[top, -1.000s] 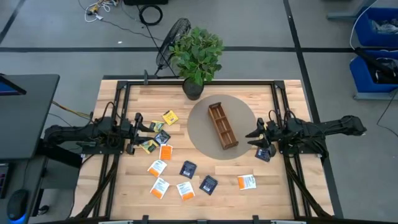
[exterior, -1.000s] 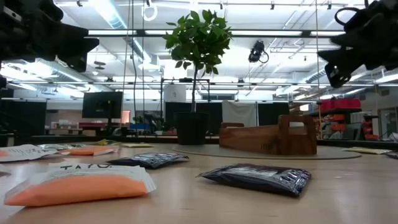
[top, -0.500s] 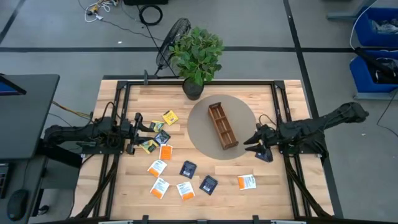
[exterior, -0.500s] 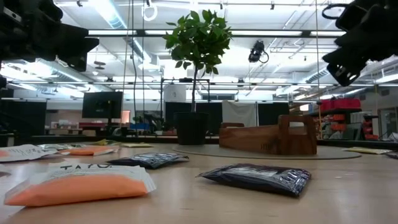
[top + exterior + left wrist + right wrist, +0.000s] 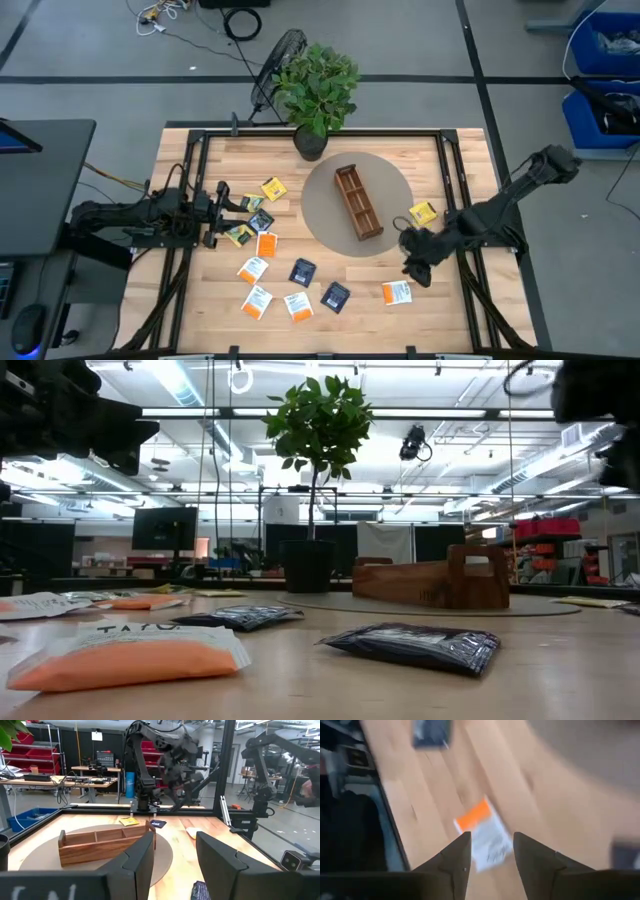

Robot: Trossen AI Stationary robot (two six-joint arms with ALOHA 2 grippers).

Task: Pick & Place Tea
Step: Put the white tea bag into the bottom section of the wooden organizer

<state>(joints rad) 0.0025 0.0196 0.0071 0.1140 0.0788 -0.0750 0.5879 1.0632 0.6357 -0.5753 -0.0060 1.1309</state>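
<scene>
Hovering open right tool [image 5: 416, 268] above orange-and-white sachet [image 5: 397, 292]

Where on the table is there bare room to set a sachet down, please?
Bare wood lies between the wooden tray and the table's far edge right of the plant, and along the near right edge. The sachets crowd the left-centre.

Right end effector [image 5: 410, 255] held low right of the wooden tray [image 5: 358, 202], fingers parted, arm bent, left end effector [image 5: 222, 212] parked left of it, fingers parted
</scene>
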